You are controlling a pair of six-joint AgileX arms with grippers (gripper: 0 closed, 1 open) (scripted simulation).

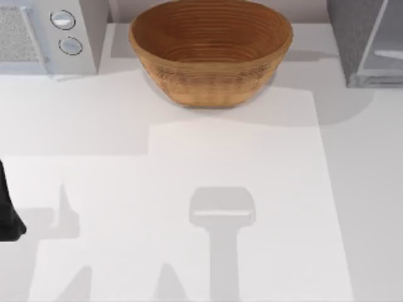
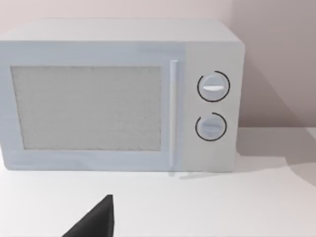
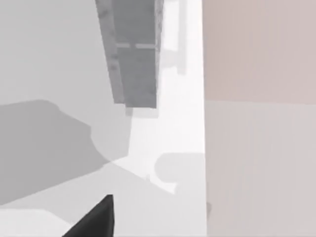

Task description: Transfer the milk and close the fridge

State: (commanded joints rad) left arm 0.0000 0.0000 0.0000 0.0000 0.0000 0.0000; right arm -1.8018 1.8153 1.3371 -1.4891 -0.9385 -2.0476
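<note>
— What did the top view give you?

— A white counter (image 1: 252, 189) with a woven bowl (image 1: 211, 50) at the upper middle of the frame, a light-grey appliance (image 1: 47, 34) with two round knobs in the upper left corner, and the fridge (image 1: 368, 41) in the upper right corner — speckled grey side toward the bowl, pale panel beyond it. A dark piece of the left arm (image 1: 7, 211) sat at the frame's left edge, about two thirds of the way down.

— And the wrist cameras?

— The left wrist view faced that appliance (image 2: 118, 96) head-on: mesh window, vertical handle, both knobs, though the overhead picture cut off part of the window. The right wrist view looked along the fridge (image 3: 133, 54), its speckled face standing on the counter beside a pinkish wall (image 3: 259, 49).

— The fingers?

— A single dark tip of the left gripper (image 2: 94, 219) and of the right gripper (image 3: 94, 219) poked into each wrist picture. I could not tell whether either pair was open or closed.

— The milk?

— I could not place it from these pictures.
</note>
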